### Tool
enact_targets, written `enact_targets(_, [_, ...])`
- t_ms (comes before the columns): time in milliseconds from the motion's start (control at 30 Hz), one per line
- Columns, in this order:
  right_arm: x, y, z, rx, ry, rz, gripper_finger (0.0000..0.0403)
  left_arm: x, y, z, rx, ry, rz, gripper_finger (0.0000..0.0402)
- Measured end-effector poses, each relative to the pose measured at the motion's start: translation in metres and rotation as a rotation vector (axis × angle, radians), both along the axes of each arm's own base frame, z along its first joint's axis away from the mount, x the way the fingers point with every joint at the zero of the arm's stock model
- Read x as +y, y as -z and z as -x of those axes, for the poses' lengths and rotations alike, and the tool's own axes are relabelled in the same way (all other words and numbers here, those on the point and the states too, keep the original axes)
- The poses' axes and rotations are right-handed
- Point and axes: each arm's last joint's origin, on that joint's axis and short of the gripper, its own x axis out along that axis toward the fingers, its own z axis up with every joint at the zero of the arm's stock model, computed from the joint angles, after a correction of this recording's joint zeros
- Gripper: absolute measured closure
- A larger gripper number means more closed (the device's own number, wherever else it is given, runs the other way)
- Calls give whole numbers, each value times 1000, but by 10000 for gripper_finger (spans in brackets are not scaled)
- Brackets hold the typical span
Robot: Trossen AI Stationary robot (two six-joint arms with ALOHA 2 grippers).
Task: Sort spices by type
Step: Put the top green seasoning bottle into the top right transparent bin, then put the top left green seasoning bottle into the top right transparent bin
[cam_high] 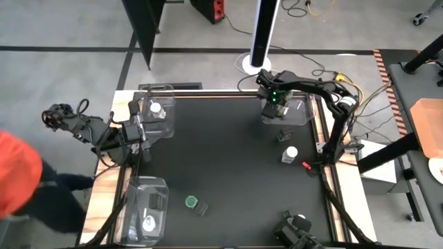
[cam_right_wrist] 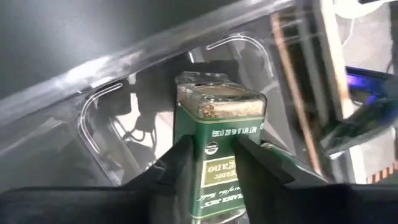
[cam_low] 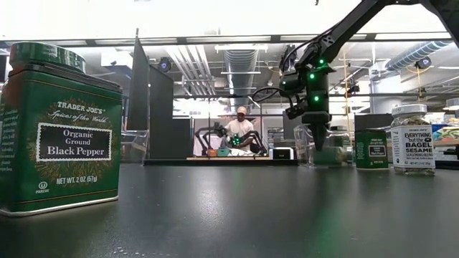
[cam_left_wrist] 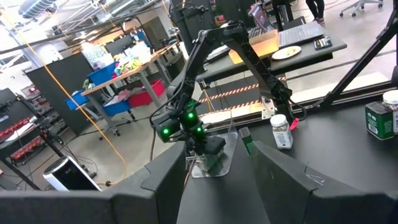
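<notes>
right tool (cam_right_wrist: 208, 163): closed on a green tin (cam_right_wrist: 219, 146), inside the clear tray (cam_high: 299, 114) at the table's far right
right wrist: only view showing the grip; tin lies tilted between the fingers
high: tool hides the tin; jar (cam_high: 290, 153) and green lid (cam_high: 192, 201) loose on the table (cam_high: 228, 159)
left tool (cam_high: 140, 142): waits by the left trays, fingers part open, empty
low: pepper tin (cam_low: 59, 129) up close, sesame jar (cam_low: 412, 137) at right

Three clear plastic trays (cam_high: 160, 114) sit at corners of the black bench (cam_high: 228, 159). A person in an orange top (cam_high: 17, 173) stands beside its left edge. Another person (cam_low: 239, 130) sits far behind.
</notes>
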Motion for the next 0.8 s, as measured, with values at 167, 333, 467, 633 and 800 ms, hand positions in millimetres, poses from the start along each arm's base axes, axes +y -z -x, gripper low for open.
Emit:
enact_targets(167, [-2, -6, -1, -2, -1, 5, 323, 0, 0, 0, 0, 0, 0, 236])
enact_targets(333, [-1, -6, -1, 2, -6, -1, 358, 0, 0, 0, 0, 0, 0, 236])
enact_targets(467, [-1, -9, 0, 1, -7, -3, 383, 0, 0, 0, 0, 0, 0, 236])
enact_targets(633, [6, -30, 4, -23, 0, 12, 393, 0, 0, 0, 0, 0, 0, 236])
enact_targets(800, [25, -52, 21, 15, 74, -36, 394, 0, 0, 0, 0, 0, 0, 236])
